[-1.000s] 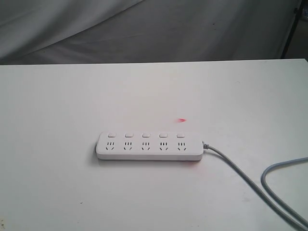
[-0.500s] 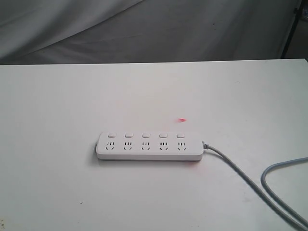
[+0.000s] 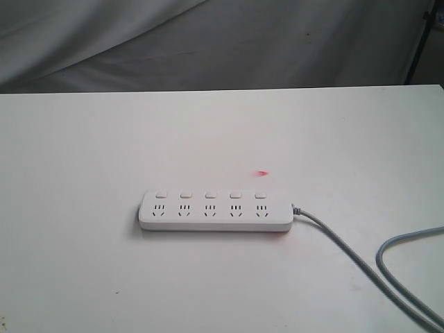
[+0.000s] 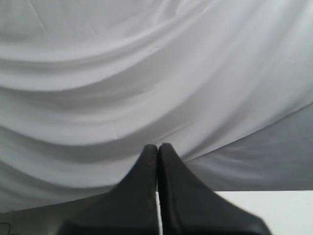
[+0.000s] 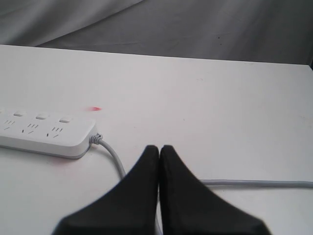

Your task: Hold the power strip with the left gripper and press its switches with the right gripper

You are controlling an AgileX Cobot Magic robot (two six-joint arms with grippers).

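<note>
The white tabletop (image 3: 83,152) is broad and smooth, so nothing on it would stop a light thing from sliding. The power strip (image 3: 215,211) lies flat near its middle, lengthwise across the exterior view, with neither arm touching it. If it is pressed while unheld, it would likely skate or pivot. Its grey cable (image 3: 347,257) leaves the right-hand end and loops toward the near right edge. In the right wrist view the cable passes close by the right gripper (image 5: 159,148), whose jaws are pressed together with nothing between them. A careless approach there could snag the cable and tug the strip askew. The left gripper (image 4: 157,147) likewise has its jaws closed on nothing and faces the draped grey cloth (image 4: 146,73), well apart from the strip, so it must open before it can clamp. The switches (image 3: 211,195) are small and close-set, and a tip landing off-centre could hit a socket or two buttons at once.
</note>
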